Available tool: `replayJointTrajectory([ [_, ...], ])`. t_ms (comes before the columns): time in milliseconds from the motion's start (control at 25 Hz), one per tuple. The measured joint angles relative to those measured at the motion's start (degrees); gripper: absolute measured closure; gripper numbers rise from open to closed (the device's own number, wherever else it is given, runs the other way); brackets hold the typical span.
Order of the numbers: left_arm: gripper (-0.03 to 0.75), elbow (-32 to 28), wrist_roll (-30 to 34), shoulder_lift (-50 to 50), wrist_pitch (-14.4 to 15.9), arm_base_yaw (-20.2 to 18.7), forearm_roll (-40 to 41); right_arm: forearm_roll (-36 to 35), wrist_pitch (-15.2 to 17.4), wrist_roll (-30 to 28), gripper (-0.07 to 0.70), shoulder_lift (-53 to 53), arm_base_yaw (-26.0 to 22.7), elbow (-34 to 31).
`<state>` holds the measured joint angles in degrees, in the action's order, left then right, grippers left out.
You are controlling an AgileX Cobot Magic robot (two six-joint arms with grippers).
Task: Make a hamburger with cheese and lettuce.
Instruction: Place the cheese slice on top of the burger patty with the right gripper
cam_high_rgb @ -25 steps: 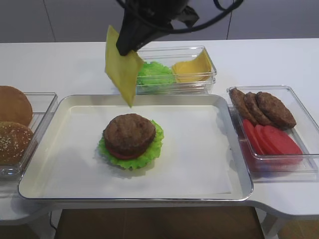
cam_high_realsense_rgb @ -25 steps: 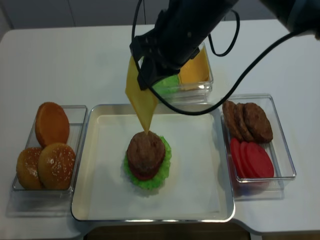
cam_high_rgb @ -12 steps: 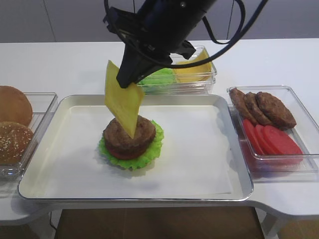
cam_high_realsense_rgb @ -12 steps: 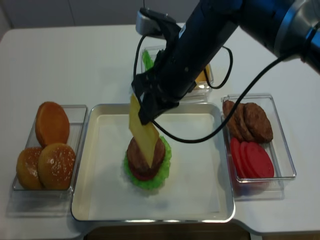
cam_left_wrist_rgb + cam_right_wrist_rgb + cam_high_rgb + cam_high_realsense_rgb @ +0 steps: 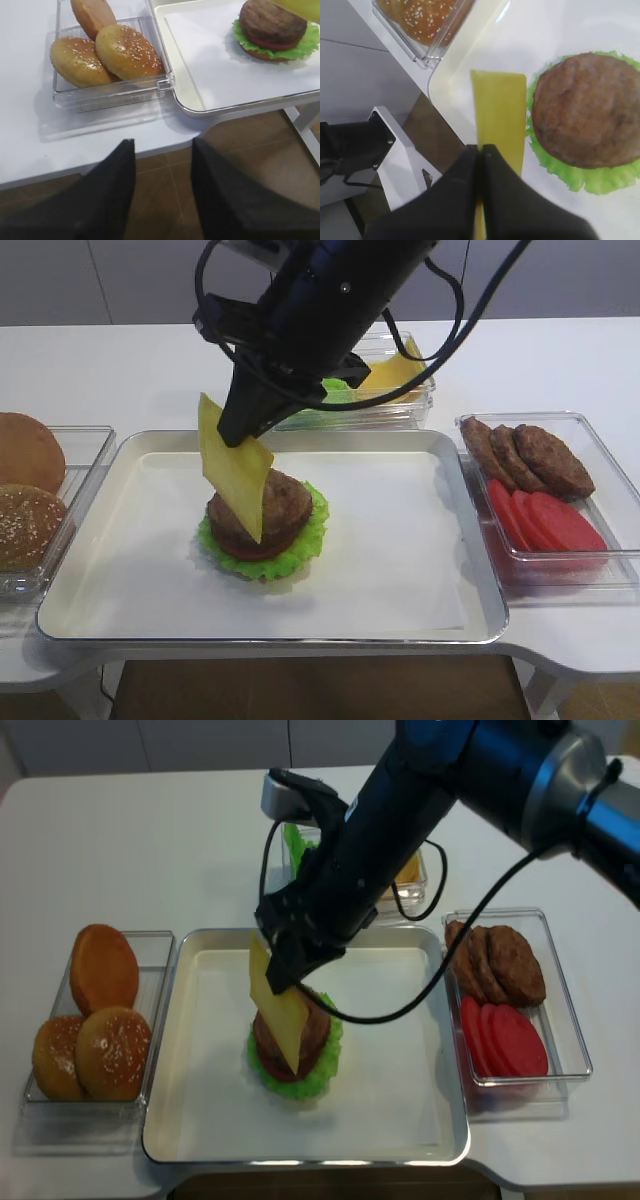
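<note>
Right gripper (image 5: pixel 481 150), jaws clenched on cheese slice (image 5: pixel 233 468), has dropped from frame top to hamburger stack (image 5: pixel 263 525) mid-frame; release next

My right arm (image 5: pixel 430 810) is glossy dark blue-black, thick and rounded, with black cables (image 5: pixel 440 320) looping off it. My right gripper (image 5: pixel 481 150) has matte black, tapering fingers. My left gripper's fingers (image 5: pixel 115 200), lower frame, look plain black, maybe rubbery.
</note>
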<state>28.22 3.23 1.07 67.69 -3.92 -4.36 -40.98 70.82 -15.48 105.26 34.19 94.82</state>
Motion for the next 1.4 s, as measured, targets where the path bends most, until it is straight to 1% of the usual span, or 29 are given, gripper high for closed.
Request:
replayJointTrajectory([
  [680, 0.433, 0.00, 0.00, 0.00, 0.00, 0.00, 0.00, -0.80, -0.35, -1.65, 0.605, 4.81, 0.29, 0.00],
  [1080, 0.433, 0.00, 0.00, 0.00, 0.00, 0.00, 0.00, 0.78, -0.45, -2.59, 0.605, 4.80, 0.29, 0.00],
  [1400, 0.433, 0.00, 0.00, 0.00, 0.00, 0.00, 0.00, 4.41, -3.31, -2.62, 0.605, 4.80, 0.29, 0.00],
])
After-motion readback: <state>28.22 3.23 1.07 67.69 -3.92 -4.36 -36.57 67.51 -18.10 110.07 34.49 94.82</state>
